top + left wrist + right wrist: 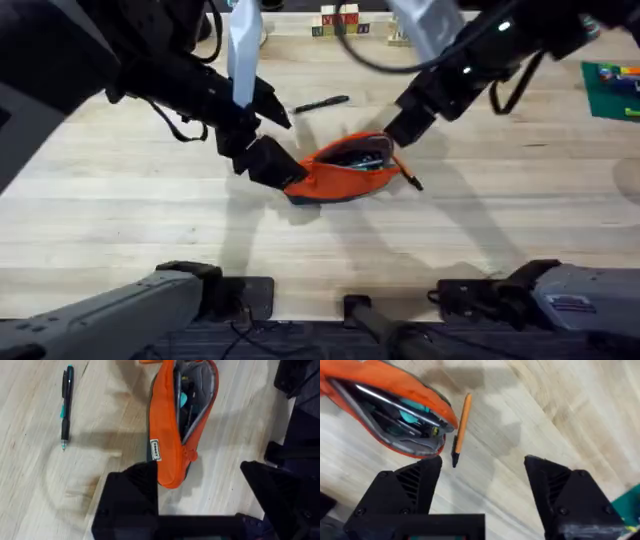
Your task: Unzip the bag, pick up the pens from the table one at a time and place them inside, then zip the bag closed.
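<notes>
Currently the bag (pixel 345 168) lies at the centre of the overhead frame on the table (pixel 120 220), its zip open and the grey lining exposed. The left gripper (pixel 268 160) hovers above the bag's left end, its jaws wide open and not holding the fabric. The right gripper (pixel 482 485) hovers with jaws spread wide and empty, near the orange pen (pixel 461 427), which lies just beside the bag's open mouth. The black pen (pixel 322 103) rests apart, above the bag in the overhead frame. Judged state: unzipping complete, both pens still outside.
</notes>
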Controlling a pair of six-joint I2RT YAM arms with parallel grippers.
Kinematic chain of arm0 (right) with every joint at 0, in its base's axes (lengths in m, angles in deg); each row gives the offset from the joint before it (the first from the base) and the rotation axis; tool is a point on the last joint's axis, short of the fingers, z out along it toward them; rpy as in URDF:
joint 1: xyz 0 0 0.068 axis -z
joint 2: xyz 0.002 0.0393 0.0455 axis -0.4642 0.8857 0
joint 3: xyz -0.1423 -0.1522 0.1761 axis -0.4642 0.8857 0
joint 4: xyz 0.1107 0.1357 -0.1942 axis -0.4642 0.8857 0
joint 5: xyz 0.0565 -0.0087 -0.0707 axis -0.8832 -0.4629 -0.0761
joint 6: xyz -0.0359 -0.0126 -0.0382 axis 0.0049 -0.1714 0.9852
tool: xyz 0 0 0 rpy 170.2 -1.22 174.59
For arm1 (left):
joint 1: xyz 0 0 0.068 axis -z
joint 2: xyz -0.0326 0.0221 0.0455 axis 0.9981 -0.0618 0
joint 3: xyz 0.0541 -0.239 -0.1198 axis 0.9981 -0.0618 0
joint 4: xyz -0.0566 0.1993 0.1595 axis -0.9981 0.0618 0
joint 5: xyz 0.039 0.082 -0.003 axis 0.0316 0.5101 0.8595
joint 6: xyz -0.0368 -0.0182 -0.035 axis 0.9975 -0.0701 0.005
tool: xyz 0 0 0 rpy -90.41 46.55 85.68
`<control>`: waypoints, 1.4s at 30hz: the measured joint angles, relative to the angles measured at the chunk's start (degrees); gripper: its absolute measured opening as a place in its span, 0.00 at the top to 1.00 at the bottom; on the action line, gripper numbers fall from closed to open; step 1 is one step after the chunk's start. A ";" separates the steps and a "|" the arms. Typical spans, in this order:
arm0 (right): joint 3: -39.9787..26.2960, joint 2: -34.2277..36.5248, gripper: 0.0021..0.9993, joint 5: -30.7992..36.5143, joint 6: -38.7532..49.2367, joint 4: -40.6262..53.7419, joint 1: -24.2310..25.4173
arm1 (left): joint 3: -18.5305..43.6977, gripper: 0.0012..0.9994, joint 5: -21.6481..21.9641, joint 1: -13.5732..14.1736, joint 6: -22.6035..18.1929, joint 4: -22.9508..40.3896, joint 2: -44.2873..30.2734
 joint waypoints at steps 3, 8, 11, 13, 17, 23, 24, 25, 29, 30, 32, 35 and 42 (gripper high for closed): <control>0.00 -2.38 0.00 -3.88 -0.11 -0.65 4.14 | 0.00 0.01 0.00 0.00 0.00 0.00 0.02; 2.17 -9.64 0.00 -8.30 0.42 -3.82 9.93 | 0.00 0.00 0.00 0.00 0.00 0.00 0.01; 7.53 -12.85 0.00 -9.45 1.18 -7.51 10.70 | 0.00 0.00 0.00 0.00 0.00 0.00 0.02; 11.89 -13.66 0.00 -9.91 1.64 -10.02 10.94 | 0.00 0.01 0.00 0.00 0.00 0.00 0.02; 18.60 -13.79 0.00 -10.46 2.03 -13.01 11.56 | 0.00 0.01 0.00 0.00 0.00 0.00 0.02; 24.78 -13.84 0.00 -10.94 1.97 -15.82 12.52 | 0.00 0.01 0.00 0.00 0.00 -0.07 0.02; 25.87 -13.84 0.00 -11.02 1.97 -16.08 12.69 | 0.00 0.01 0.00 0.00 0.01 -0.07 0.01; 27.24 -13.83 0.00 -11.13 1.95 -16.43 12.81 | 0.00 0.01 0.00 0.00 0.00 -0.07 0.02; 31.96 -13.83 0.00 -11.71 1.79 -17.18 13.06 | 0.00 0.00 0.00 0.00 0.02 -0.07 0.00; 32.94 -13.82 0.00 -12.11 1.79 -17.85 13.06 | 0.00 0.01 0.00 0.00 0.01 -0.05 0.02; 34.25 -13.77 0.00 -12.82 1.51 -19.86 13.06 | 0.00 0.01 0.00 0.00 0.00 -0.04 0.02; 35.21 -13.38 0.00 -13.30 0.55 -23.33 13.06 | 0.00 0.00 0.00 0.00 0.00 -0.07 0.00; 38.25 -9.19 0.00 -13.67 -0.17 -28.99 13.06 | 0.00 0.01 0.00 0.00 0.00 -0.07 0.02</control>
